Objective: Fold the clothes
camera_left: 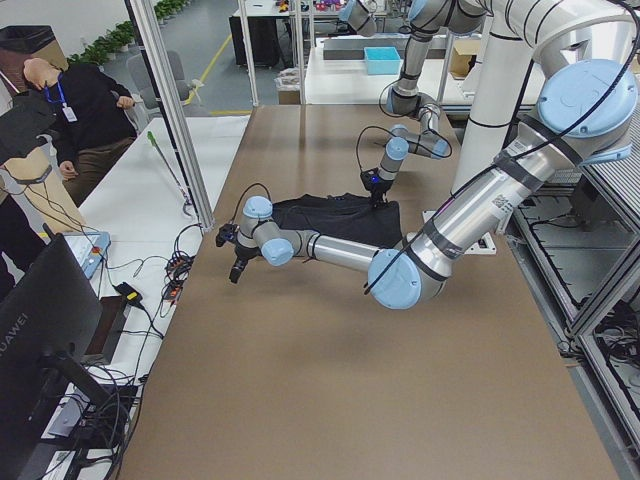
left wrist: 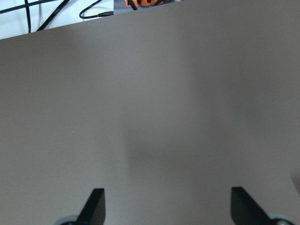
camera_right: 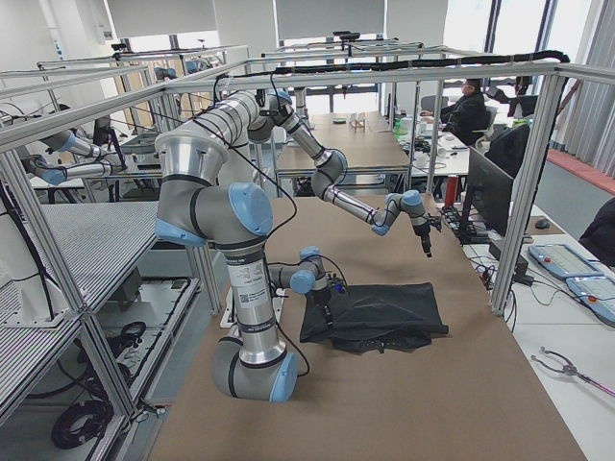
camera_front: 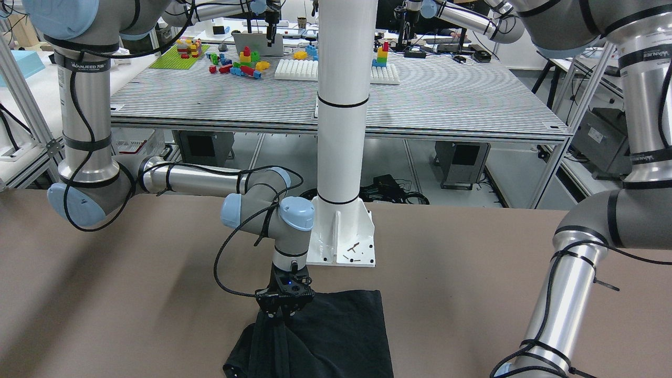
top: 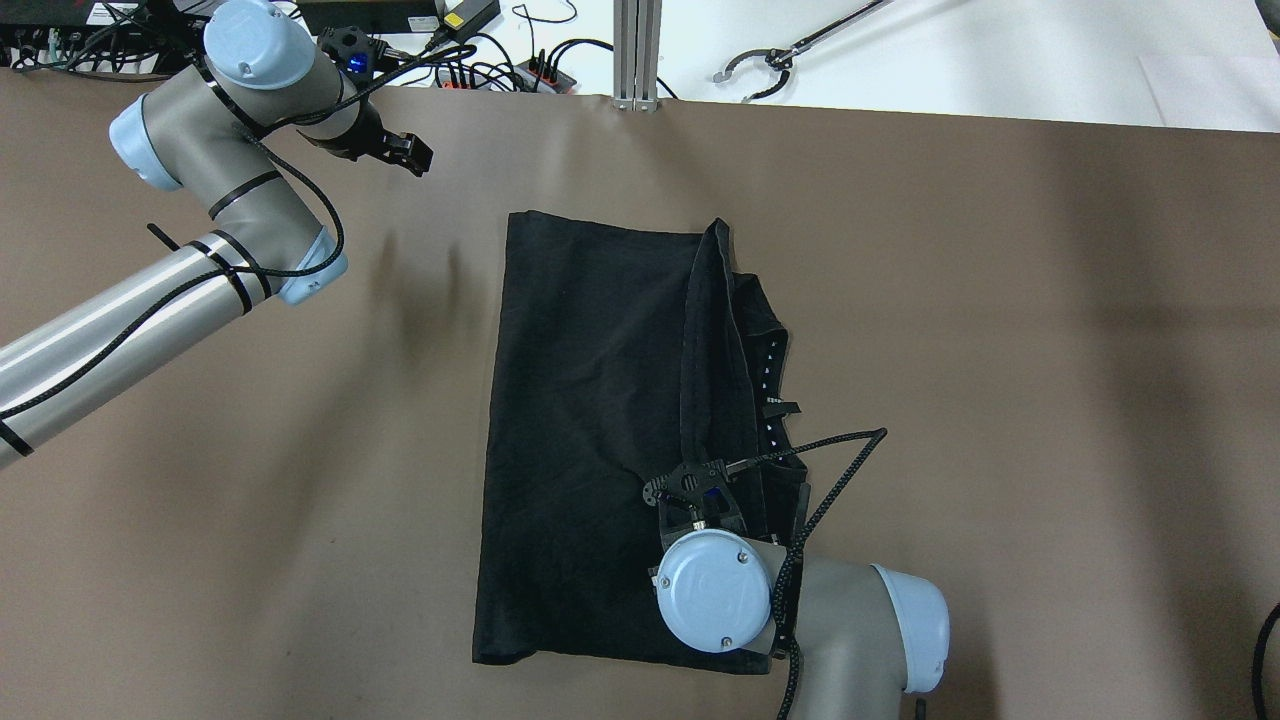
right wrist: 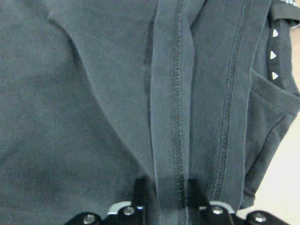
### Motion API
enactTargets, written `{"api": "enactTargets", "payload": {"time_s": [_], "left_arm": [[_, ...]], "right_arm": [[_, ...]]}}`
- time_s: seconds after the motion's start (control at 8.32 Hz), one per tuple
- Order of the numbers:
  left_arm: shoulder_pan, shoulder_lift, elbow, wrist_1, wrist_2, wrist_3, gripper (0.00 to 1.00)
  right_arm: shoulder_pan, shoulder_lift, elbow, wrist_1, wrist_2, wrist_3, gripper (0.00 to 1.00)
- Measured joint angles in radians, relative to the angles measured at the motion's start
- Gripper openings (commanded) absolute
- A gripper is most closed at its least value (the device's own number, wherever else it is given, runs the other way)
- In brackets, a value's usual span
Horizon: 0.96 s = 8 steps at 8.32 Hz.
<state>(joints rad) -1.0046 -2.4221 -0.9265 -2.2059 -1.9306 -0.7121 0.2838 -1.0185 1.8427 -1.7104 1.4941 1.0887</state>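
A brown worktop (top: pixel 1050 400) with a white pillar (camera_front: pixel 344 131) standing at its edge — behind, coloured toy bricks (camera_front: pixel 241 62) on a second, striped worktop (camera_front: pixel 462 100).

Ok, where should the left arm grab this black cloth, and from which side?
Grip the far left corner of the thin black fabric piece, coming from the left over bare table, jaws straddling the hem. It lies flat and uncovered, nearest the left arm; the right jaws are closing on the raised fold opposite.
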Motion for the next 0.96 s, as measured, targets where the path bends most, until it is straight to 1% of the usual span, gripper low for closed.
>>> {"api": "enactTargets", "payload": {"time_s": [0.12,0.24,0.6,0.72,0.84,0.96], "left_arm": [[0.000,0.000,0.000,0.000,0.000,0.000,0.94],[0.000,0.001,0.000,0.000,0.001,0.000,0.94],[0.001,0.006,0.000,-0.001,0.001,0.000,0.94],[0.002,0.007,0.000,-0.002,0.001,0.000,0.94],[0.004,0.007,0.000,-0.003,0.001,0.000,0.94],[0.008,0.008,-0.002,-0.005,0.002,0.000,0.94]], "right_arm": [[0.000,0.000,0.000,0.000,0.003,0.000,0.18],[0.000,0.000,0.001,0.000,0.004,0.000,0.16],[0.000,-0.003,0.002,0.001,0.005,0.000,0.17],[0.000,-0.013,0.012,0.001,0.005,0.000,0.13],[0.001,-0.029,0.029,0.001,0.005,0.000,0.05],[0.001,-0.044,0.048,0.001,0.004,0.000,0.01]]}}
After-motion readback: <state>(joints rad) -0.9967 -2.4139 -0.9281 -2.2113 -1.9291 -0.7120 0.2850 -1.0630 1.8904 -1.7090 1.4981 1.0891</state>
